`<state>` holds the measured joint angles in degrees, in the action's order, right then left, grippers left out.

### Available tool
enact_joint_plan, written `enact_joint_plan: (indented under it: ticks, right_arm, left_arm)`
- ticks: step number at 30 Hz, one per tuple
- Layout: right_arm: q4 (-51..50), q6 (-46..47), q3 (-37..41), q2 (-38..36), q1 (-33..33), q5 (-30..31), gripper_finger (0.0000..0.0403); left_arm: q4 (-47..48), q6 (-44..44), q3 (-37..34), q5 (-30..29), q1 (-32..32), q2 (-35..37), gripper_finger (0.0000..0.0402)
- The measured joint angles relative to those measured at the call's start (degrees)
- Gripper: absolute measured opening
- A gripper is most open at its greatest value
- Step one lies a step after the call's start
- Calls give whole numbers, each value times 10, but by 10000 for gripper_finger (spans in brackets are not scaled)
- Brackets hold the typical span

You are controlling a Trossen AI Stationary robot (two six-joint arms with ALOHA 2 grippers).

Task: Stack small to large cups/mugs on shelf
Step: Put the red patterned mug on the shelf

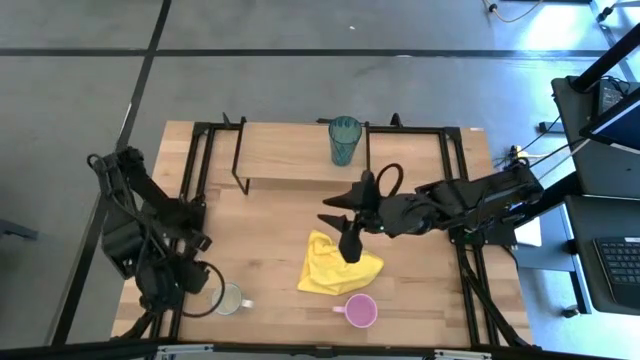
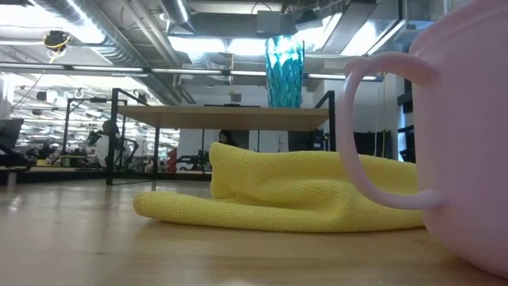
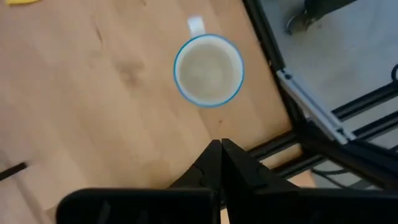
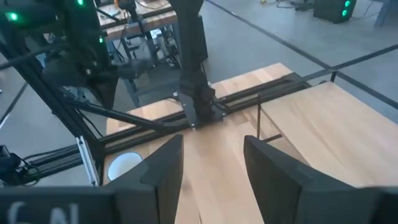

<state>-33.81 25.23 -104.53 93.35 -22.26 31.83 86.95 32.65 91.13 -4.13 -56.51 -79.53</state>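
The teal tumbler stands upright on the shelf at the table's far side; the low view shows the tumbler on the shelf's board. The white mug, blue-rimmed, stands upright on the table near the front left, handle toward the right. My left gripper is shut and points down just left of the white mug, touching nothing. The pink mug stands near the front edge. My right gripper hovers open over the table's middle, pointing left, with nothing between its fingers.
A crumpled yellow cloth lies between the shelf and the pink mug, below my right gripper. Black frame rails run along the table's left and right edges. Bare wood lies between the cloth and the white mug.
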Motion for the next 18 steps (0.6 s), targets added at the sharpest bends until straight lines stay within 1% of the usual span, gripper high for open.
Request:
enact_joint_plan:
  ticks: [4,6,9,11,13,16,18]
  right_arm:
    - [1,-3,-13,4,0,0,170]
    - [1,-3,-13,2,0,1,170]
    - [0,-3,-13,-1,0,1,170]
    - [-3,-3,-13,-3,0,0,170]
    - [-13,0,-13,-4,0,-7,170]
    - [-20,0,-13,-4,-1,-20,170]
    - [-20,0,-13,-4,-2,-35,170]
  left_arm:
    - [-44,25,0,2,0,-10,5]
    - [-62,23,0,-1,0,-16,6]
    - [-82,16,0,-23,5,-24,2]
    - [-94,31,0,-38,11,-30,1]
    - [-101,55,0,-29,18,-36,3]
    - [-87,63,0,5,39,-46,9]
    - [-75,59,0,-1,48,-54,9]
